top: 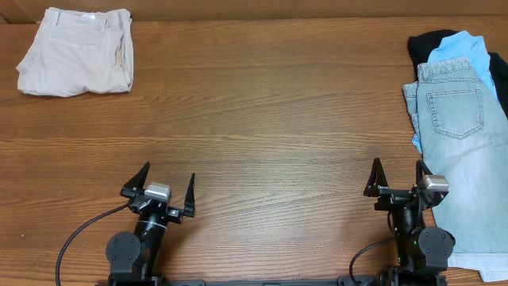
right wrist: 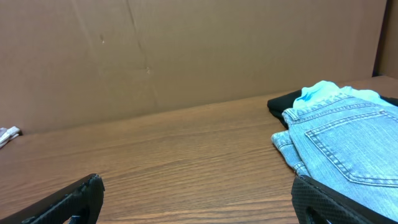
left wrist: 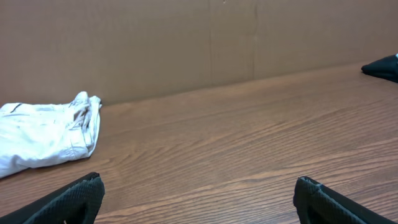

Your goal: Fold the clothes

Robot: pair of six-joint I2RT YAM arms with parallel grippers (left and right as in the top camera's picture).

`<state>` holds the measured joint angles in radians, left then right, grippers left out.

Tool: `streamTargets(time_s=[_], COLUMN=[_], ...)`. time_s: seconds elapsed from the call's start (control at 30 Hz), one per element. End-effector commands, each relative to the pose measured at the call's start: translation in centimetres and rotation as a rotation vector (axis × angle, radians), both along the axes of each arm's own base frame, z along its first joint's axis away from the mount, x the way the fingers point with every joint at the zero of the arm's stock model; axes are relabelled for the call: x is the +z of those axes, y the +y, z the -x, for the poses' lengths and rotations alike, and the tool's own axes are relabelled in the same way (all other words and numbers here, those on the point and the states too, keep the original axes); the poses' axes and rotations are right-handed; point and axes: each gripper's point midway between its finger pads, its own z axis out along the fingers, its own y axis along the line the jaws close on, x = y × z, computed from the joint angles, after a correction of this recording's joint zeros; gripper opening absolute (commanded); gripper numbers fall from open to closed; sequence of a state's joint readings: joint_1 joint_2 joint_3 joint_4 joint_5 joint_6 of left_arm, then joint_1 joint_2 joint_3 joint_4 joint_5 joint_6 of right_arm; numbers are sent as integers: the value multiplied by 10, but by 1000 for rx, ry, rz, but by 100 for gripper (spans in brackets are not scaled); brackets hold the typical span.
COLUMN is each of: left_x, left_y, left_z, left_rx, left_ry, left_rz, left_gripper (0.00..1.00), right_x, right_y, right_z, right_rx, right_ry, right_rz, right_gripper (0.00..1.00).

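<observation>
The left end effector (top: 168, 176) and right end effector (top: 397, 168) have pointed black fingers (top: 140, 178), silver camera blocks (top: 159, 191), round black joints (top: 121, 248) and black cables (top: 79, 233).

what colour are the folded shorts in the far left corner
Pale beige shorts, clearest in the overhead view.

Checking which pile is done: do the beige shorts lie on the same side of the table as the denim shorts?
No, the beige shorts lie at the far left corner, the denim shorts along the right edge.

Robot test bench — wooden table (top: 262, 119), cardboard backdrop (left wrist: 186, 43).
</observation>
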<state>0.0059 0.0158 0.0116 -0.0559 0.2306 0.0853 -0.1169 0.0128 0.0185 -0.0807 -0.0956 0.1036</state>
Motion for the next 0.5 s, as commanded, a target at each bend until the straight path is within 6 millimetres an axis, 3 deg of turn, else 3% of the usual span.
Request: streamTargets(time_s=[0.0, 0.17, 0.47], left_x=[0, 0, 0], left_y=[0, 0, 0], left_z=[0, 0, 0], left_rx=[3, 3, 3], left_ry=[-6, -6, -6], left_rz=[2, 2, 2], left_gripper=[100, 100, 100], right_x=[-1, -1, -2], right_y=[-1, -1, -1], right_z=[0, 0, 0], right_rx=[-10, -8, -7], right_ry=[-7, -5, -3], right_rz=[25, 138, 138], right_gripper=[100, 100, 100])
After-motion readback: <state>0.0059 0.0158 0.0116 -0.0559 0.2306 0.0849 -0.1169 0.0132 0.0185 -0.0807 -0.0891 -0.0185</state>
